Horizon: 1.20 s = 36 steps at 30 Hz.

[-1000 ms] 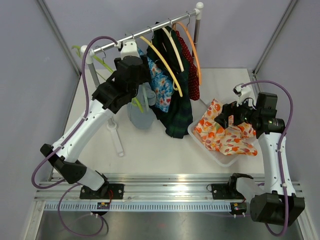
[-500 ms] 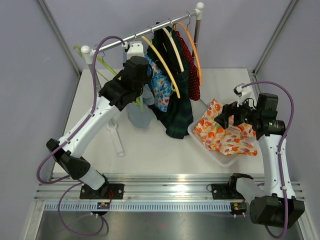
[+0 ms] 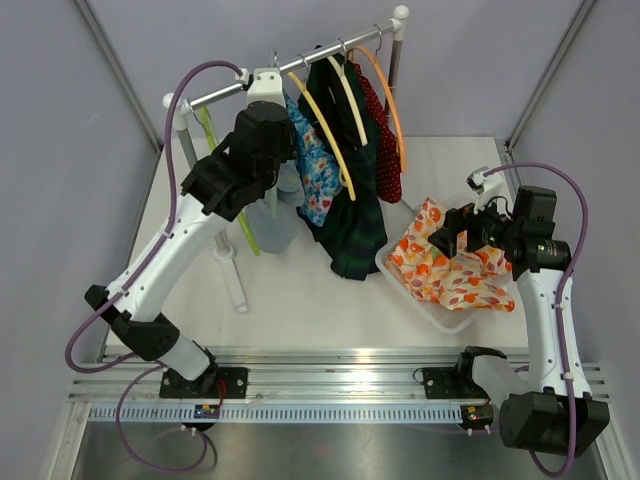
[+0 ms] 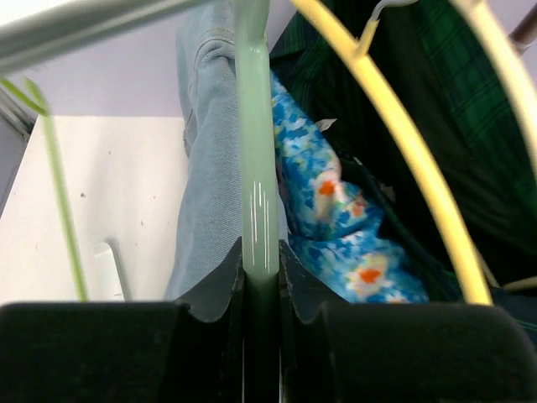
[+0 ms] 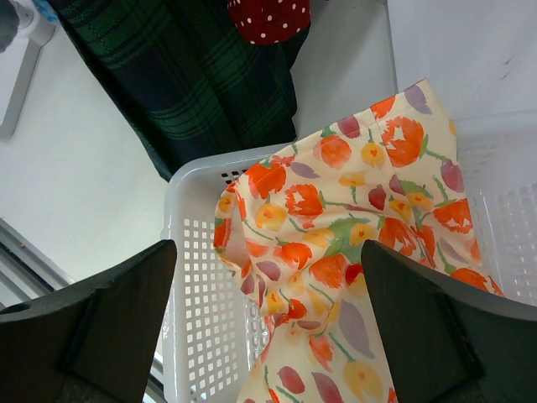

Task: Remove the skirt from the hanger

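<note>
Gripping green hanger (image 4: 256, 168), left pincer (image 4: 260, 270); denim skirt (image 4: 205, 193) touching

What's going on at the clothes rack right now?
The left hand is shut on the pale green plastic hanger up by the silver metal rail. The light-blue denim skirt hangs at that hanger and is not yet off. The right hand hovers open over the white plastic basket, which holds an orange floral garment. It is holding nothing.
</note>
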Each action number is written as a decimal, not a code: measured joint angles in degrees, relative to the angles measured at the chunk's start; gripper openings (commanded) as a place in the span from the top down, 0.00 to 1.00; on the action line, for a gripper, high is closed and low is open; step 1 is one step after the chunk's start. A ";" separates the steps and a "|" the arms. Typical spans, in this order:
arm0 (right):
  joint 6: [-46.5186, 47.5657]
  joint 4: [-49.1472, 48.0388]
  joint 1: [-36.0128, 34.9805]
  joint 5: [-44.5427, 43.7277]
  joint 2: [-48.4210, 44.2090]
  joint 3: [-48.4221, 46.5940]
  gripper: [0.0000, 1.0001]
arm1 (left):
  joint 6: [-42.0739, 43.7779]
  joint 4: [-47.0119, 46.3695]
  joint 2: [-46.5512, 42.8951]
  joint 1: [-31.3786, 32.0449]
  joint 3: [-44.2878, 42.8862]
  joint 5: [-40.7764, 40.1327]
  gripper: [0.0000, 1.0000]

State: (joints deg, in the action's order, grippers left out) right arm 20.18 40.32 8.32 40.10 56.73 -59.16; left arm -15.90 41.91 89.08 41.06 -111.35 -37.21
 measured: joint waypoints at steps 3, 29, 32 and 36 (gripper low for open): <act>0.02 -0.02 0.00 0.00 0.00 0.07 0.01 | 0.68 -0.74 -1.33 0.37 -0.66 -0.07 1.00; 11.54 8.28 0.00 10.47 0.09 -0.48 0.00 | -3.17 1.36 -27.56 0.70 20.92 10.78 1.00; 15.47 12.11 -0.15 14.05 0.31 -2.51 0.01 | -3.67 1.88 -30.95 0.74 23.56 13.49 1.00; 19.32 16.20 -3.19 17.07 1.14 -6.69 0.00 | -4.74 2.60 -35.47 0.85 26.60 16.44 1.00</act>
State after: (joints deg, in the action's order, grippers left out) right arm 39.51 56.51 5.13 57.17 57.87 -65.84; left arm -20.64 44.51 53.60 41.91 -84.75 -20.78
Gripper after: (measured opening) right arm 0.993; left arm 0.148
